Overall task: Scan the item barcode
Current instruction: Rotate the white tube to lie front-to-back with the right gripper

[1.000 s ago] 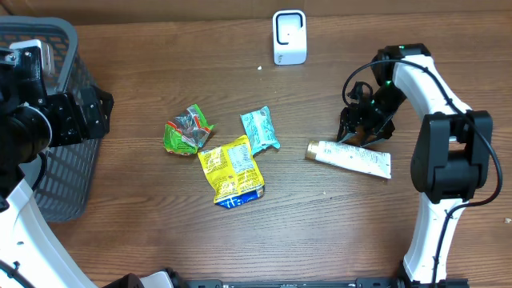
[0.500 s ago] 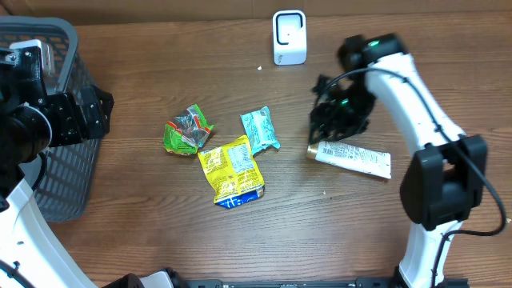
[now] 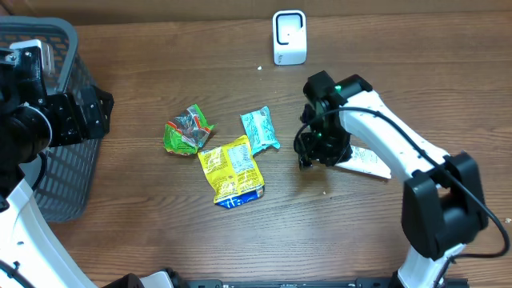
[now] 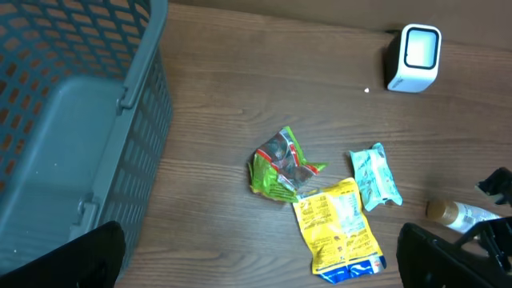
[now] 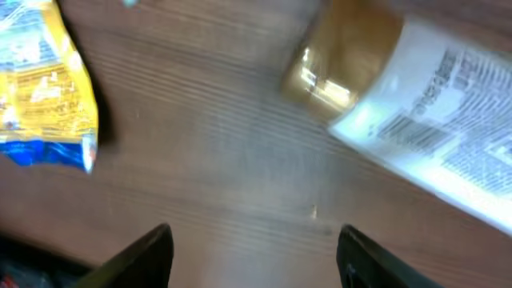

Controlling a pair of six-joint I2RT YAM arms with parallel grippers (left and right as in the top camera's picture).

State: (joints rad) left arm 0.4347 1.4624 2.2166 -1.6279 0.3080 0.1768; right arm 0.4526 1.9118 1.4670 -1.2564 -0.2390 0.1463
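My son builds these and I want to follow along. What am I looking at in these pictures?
Two robot arms stand at a wooden table, each ending in a two-finger gripper. One picture looks down from above; two come from cameras on the wrists. On the table lie a green wrapper, a teal packet, a yellow packet and a white tube; a white scanner stands at the back, a basket at the left. Both grippers are open and empty: the left gripper by the basket, the right gripper just short of the tube's gold cap.
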